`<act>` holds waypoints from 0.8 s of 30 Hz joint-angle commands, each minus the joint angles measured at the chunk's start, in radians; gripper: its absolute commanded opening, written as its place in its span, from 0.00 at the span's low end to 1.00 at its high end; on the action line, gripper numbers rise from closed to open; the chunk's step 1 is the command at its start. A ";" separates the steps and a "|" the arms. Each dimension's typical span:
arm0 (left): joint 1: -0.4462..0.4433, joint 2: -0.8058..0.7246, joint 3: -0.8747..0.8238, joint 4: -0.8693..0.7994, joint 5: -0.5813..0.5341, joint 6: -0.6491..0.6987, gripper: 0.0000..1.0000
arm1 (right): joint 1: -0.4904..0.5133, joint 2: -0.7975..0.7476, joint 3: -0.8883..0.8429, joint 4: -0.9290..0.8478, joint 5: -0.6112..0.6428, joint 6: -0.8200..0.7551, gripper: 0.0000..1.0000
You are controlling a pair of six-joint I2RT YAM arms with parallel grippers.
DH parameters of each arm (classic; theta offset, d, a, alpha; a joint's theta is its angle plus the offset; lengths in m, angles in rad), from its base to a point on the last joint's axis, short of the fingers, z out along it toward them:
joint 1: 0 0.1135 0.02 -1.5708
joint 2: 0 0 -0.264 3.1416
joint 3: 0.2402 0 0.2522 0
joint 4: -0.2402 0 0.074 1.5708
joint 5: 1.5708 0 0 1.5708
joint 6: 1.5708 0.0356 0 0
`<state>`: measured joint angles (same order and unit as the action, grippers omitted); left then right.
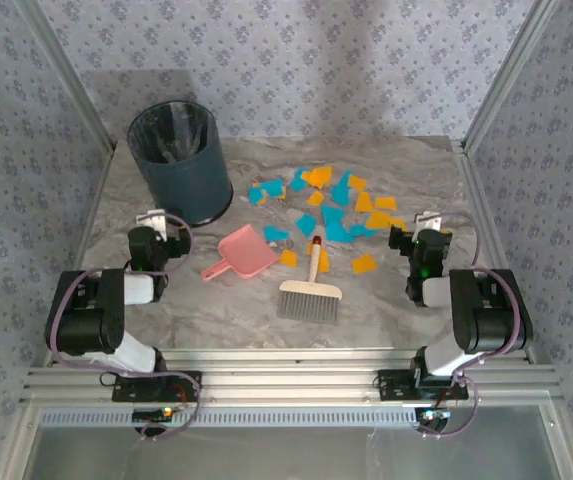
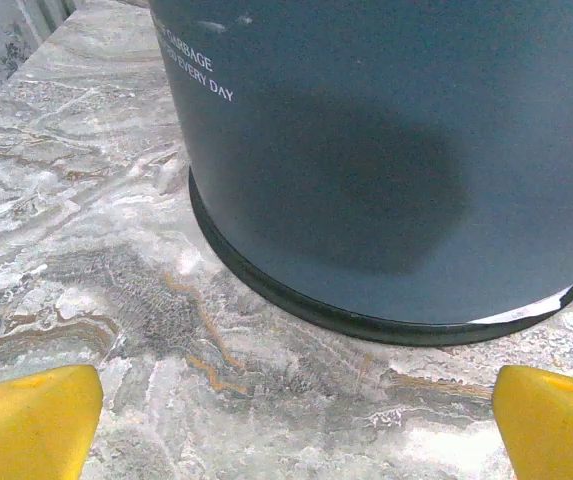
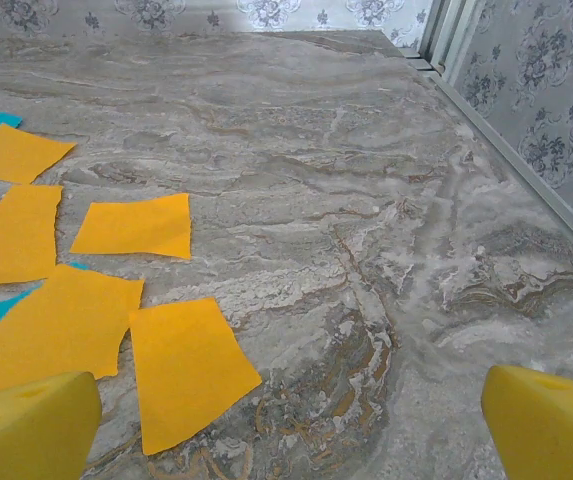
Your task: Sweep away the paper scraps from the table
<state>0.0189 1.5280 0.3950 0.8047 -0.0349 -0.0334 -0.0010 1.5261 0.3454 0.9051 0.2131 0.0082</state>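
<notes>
No sweeping is judged done. The teal and orange paper scraps (image 1: 338, 210) are scattered across the centre and upper right of the table (image 1: 386, 300). The pink dustpan (image 1: 249, 250) and hand brush (image 1: 311, 290) are seen lying ungripped at centre. The left gripper (image 1: 156, 225) and right gripper (image 1: 424, 228) are held wide apart and empty. The waste bin (image 1: 179, 160) is placed upper left.
</notes>
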 commanded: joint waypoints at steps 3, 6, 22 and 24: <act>-0.007 0.005 0.019 0.007 -0.007 0.015 1.00 | 0.005 0.009 0.012 0.005 0.021 -0.004 1.00; -0.007 0.005 0.019 0.007 -0.007 0.016 1.00 | 0.006 0.008 0.013 0.004 0.020 -0.004 1.00; -0.003 0.006 0.020 0.005 0.000 0.015 1.00 | 0.005 0.008 0.013 0.003 0.019 -0.003 1.00; -0.003 0.007 0.019 0.006 0.000 0.014 1.00 | 0.005 0.008 0.012 0.003 0.019 -0.004 1.00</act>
<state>0.0174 1.5280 0.3950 0.8047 -0.0349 -0.0299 -0.0010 1.5261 0.3454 0.9051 0.2131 0.0082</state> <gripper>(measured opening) 0.997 0.999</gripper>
